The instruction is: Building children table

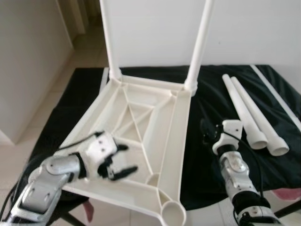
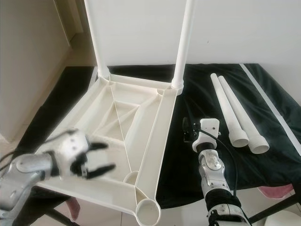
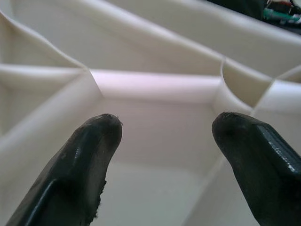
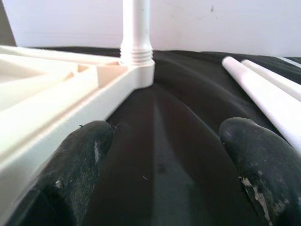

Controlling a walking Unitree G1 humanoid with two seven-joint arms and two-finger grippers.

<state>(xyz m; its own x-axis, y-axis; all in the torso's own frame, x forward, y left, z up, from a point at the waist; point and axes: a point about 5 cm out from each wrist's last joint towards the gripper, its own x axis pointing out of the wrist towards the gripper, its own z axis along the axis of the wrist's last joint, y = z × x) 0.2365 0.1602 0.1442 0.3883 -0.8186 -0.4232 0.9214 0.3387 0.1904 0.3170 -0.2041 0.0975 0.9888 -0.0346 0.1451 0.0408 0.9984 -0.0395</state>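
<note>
Black cloth (image 1: 207, 183) covers the work surface, with a white wall behind and pale floor tiles off to the robot's left. On the cloth lies the upturned tabletop (image 1: 176, 136), ribbed underside facing up, its near corner overhanging the cloth edge with an open round socket (image 1: 172, 210). Two fitted legs (image 1: 199, 44) stand upright from the far corners, pointing straight up; their upper ends are cut off by the frame. Two loose legs (image 2: 230, 110) lie side by side on the cloth to the right of the right gripper, long axes running away from the robot, wide open ends nearest it.

The left gripper (image 1: 117, 165) hovers over the tabletop's near ribs, fingers (image 3: 89, 155) spread with only ribbed plastic beyond and between their tips, holding nothing. The right gripper (image 4: 164, 160) sits low over the cloth just beside the tabletop's right rail, fingers spread and empty; its wrist view looks along the rail to one fitted leg's threaded base (image 4: 137, 49), detail too small to read from the head views.
</note>
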